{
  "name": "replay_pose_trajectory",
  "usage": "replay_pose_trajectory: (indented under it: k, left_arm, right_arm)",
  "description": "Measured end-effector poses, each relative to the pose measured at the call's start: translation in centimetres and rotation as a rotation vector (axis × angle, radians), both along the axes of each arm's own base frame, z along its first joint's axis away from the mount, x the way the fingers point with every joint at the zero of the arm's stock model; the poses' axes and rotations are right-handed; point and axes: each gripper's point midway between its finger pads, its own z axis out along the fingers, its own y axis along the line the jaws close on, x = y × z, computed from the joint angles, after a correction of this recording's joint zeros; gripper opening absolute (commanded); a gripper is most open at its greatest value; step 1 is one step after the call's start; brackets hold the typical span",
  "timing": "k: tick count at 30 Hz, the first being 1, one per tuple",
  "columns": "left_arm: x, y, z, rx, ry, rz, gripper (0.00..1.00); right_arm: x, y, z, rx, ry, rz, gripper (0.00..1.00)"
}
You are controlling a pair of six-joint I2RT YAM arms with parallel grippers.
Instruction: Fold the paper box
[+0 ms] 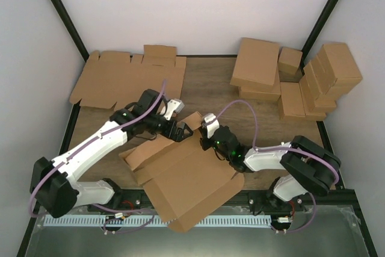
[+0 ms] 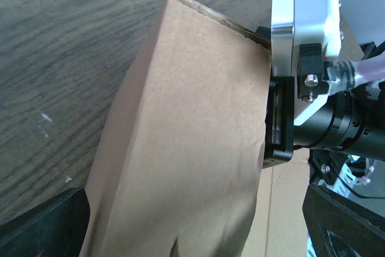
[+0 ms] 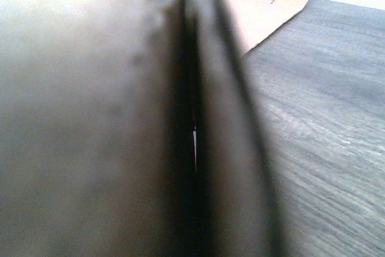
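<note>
2 white-and-black robot arms (image 1: pixel 90 148), 1 part-folded brown cardboard box blank (image 1: pixel 186 179), 1 pile of flat brown cardboard blanks (image 1: pixel 114 79), roughly 7 closed brown cardboard boxes (image 1: pixel 255 61)

Left arm (image 1: pixel 90 147) stretches forward and rightward, right arm (image 1: pixel 267 158) bends leftward; wrists nearly meet. Left gripper (image 1: pixel 180 129): jaws spread wide. Right gripper (image 1: pixel 204 132) faces left, jaws closed on the box flap.

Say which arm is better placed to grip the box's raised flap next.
Left, probably. Its wrist view shows the left gripper open, fingers either side of the upright flap of the paper box. The right gripper is already closed on that flap, and cardboard fills its camera.
</note>
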Motion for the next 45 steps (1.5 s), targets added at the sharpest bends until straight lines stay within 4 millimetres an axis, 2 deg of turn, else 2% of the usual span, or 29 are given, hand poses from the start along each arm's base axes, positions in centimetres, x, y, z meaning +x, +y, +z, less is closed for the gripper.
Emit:
replay_pose_trajectory:
  k: [2,6,12,17,20,24,27,32,41,45]
  left_arm:
    - [0.2,0.4,0.7,0.001,-0.029,0.023,1.0]
    - [0.6,1.9,3.9,-0.018,-0.138,0.101,1.0]
    - [1.1,5.4,8.7,-0.044,-0.297,0.276,1.0]
    - [1.0,7.8,10.5,-0.058,-0.35,0.378,1.0]
    - [1.2,8.6,10.0,-0.047,-0.345,0.42,1.0]
    - [1.2,9.6,6.9,-0.003,-0.301,0.463,1.0]
    - [0.9,10.0,4.7,0.01,-0.268,0.484,1.0]
    - [0.8,10.3,2.9,-0.012,-0.238,0.528,1.0]
    - [0.7,11.6,2.7,-0.054,-0.264,0.609,1.0]
    - [0.7,11.7,1.9,-0.046,-0.264,0.616,1.0]
  right_arm:
    - [0.1,-0.3,0.3,0.0,-0.003,-0.013,0.01]
    - [0.5,-1.4,1.6,0.016,-0.02,-0.079,0.01]
    - [1.2,-4.7,2.6,0.022,-0.005,-0.253,0.01]
    - [1.3,-7.7,2.5,0.013,0.046,-0.37,0.01]
    - [1.6,-10.0,2.8,0.021,0.062,-0.458,0.01]
    - [1.5,-12.1,3.1,0.015,0.063,-0.537,0.01]
    - [1.0,-13.1,2.4,-0.023,0.075,-0.561,0.01]
    - [0.2,-14.2,1.0,-0.05,0.11,-0.588,0.01]
    - [-0.3,-14.8,0.7,-0.041,0.135,-0.611,0.01]
    - [-0.4,-15.0,0.8,-0.035,0.134,-0.611,0.01]
